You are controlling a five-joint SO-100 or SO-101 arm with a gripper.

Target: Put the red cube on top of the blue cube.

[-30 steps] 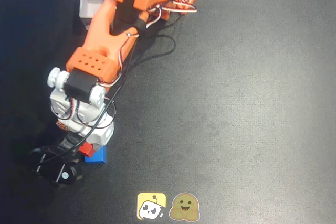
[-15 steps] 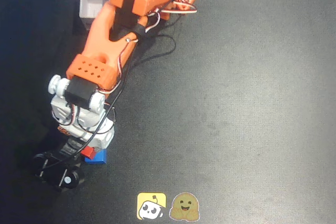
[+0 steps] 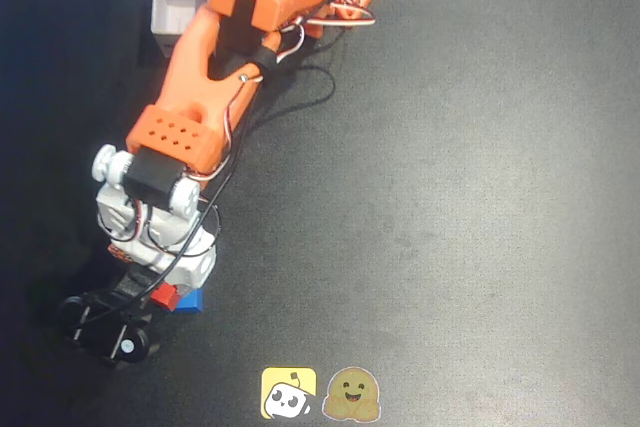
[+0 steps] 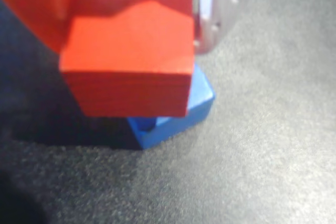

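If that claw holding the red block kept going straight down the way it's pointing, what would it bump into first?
Most likely the blue cube. In the wrist view the red cube, held in the gripper, sits directly over it, twisted a little out of line. Whether the two already touch is unclear; beneath them is only the dark table.

Red cube [image 4: 128,61] atop blue cube [image 4: 194,103], overhanging left, wrist view.

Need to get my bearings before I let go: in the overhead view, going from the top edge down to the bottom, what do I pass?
White box → orange arm → red cube, sitting over the blue cube → two stickers at the bottom edge.
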